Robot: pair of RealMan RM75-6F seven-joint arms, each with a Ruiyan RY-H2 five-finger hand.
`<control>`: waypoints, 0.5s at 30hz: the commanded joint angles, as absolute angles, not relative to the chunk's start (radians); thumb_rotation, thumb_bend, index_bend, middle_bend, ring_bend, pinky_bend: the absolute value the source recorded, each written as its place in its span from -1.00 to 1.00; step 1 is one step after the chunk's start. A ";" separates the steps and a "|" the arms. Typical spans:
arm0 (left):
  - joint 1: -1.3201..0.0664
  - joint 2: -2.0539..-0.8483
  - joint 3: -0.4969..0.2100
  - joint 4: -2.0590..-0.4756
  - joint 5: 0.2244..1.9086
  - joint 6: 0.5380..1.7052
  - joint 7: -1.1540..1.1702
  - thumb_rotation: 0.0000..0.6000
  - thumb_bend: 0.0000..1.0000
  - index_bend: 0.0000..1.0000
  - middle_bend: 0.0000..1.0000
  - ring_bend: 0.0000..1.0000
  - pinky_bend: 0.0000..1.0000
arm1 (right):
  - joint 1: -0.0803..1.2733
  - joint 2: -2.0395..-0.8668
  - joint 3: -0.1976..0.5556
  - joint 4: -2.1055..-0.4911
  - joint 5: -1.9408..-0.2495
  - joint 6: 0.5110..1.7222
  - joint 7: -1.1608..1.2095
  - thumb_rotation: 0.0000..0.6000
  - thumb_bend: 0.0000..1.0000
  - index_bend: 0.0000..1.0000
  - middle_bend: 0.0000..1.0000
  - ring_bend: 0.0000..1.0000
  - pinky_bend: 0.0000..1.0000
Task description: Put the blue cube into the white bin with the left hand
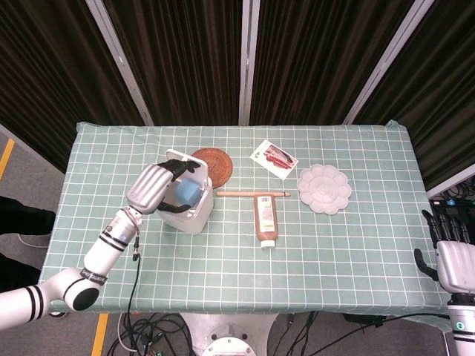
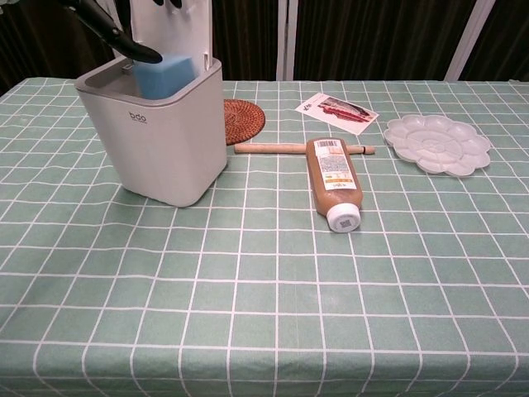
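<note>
One blue cube (image 2: 164,75) is held by left hand (image 1: 158,187) fingers inside white bin (image 2: 157,132) opening, partly sunk

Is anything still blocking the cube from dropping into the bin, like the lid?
Nothing visible does. The lid stands open behind the opening, and the blue cube, at the left hand, already sits partly inside the white bin.

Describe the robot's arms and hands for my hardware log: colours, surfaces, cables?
The left hand has a ribbed silver back and black fingers; its arm is white with black bands and a thin black cable hanging alongside. The right hand matches: silver back, black fingers, on a white wrist.
</note>
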State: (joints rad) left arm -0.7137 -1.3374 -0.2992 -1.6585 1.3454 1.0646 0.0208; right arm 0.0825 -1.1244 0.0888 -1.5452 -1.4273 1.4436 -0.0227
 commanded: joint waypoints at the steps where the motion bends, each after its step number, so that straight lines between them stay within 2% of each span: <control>1: -0.694 -1.321 -0.293 -1.670 1.351 1.103 0.030 1.00 -1.00 -0.72 -0.59 -0.67 -0.24 | 0.084 -1.126 0.088 -1.547 -1.430 1.443 -0.024 1.00 -0.31 -1.00 -1.00 -1.00 -1.00; 6: -0.609 -1.242 -0.258 -1.739 1.380 1.212 0.082 1.00 -1.00 -0.69 -0.58 -0.67 -0.24 | 0.083 -1.126 0.087 -1.555 -1.441 1.452 -0.029 1.00 -0.31 -1.00 -1.00 -1.00 -1.00; 11: -0.413 -1.176 -0.131 -1.769 1.445 1.438 0.227 1.00 -1.00 -0.47 -0.54 -0.67 -0.26 | 0.078 -1.129 0.081 -1.548 -1.451 1.462 -0.036 1.00 -0.31 -1.00 -1.00 -1.00 -1.00; 15: -0.278 -1.187 -0.016 -1.706 1.484 1.547 0.287 1.00 -1.00 -0.49 -0.54 -0.68 -0.35 | 0.078 -1.129 0.076 -1.549 -1.457 1.461 -0.045 1.00 -0.31 -1.00 -1.00 -1.00 -1.00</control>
